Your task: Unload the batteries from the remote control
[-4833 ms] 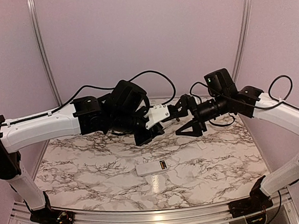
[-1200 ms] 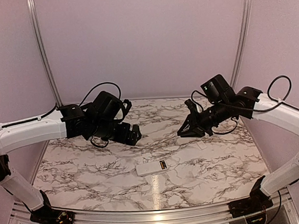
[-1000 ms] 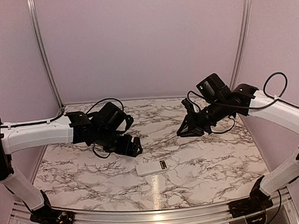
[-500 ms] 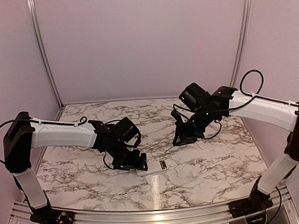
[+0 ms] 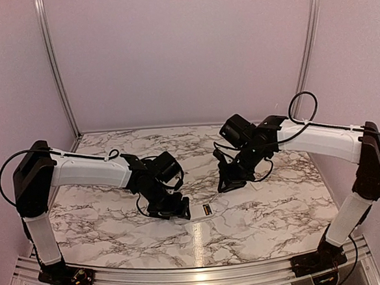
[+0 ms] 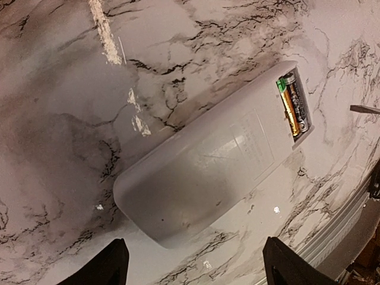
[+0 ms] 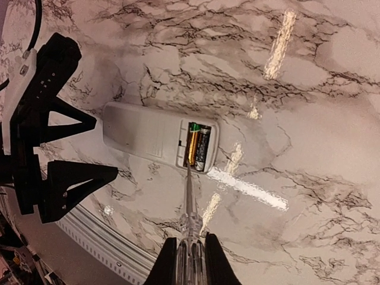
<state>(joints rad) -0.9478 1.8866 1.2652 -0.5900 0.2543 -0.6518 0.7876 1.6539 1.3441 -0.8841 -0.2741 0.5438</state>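
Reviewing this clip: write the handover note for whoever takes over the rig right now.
Left gripper: open, fingers either side of the plain end of the remote control, not closed on it.
Right gripper: shut on a thin metal tool, tip still short of the battery recess.
Batteries: both seated side by side in the uncovered recess; the remote lies recess-up on the table.
Done: recess exposed, tool in hand.
Left: pry out both batteries.

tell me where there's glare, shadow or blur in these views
Top external: a bright reflection glares on the table near the remote control. Left wrist: a dark shadow beside it. Right wrist: bright streaks by the batteries; the rod looks soft near the lens.
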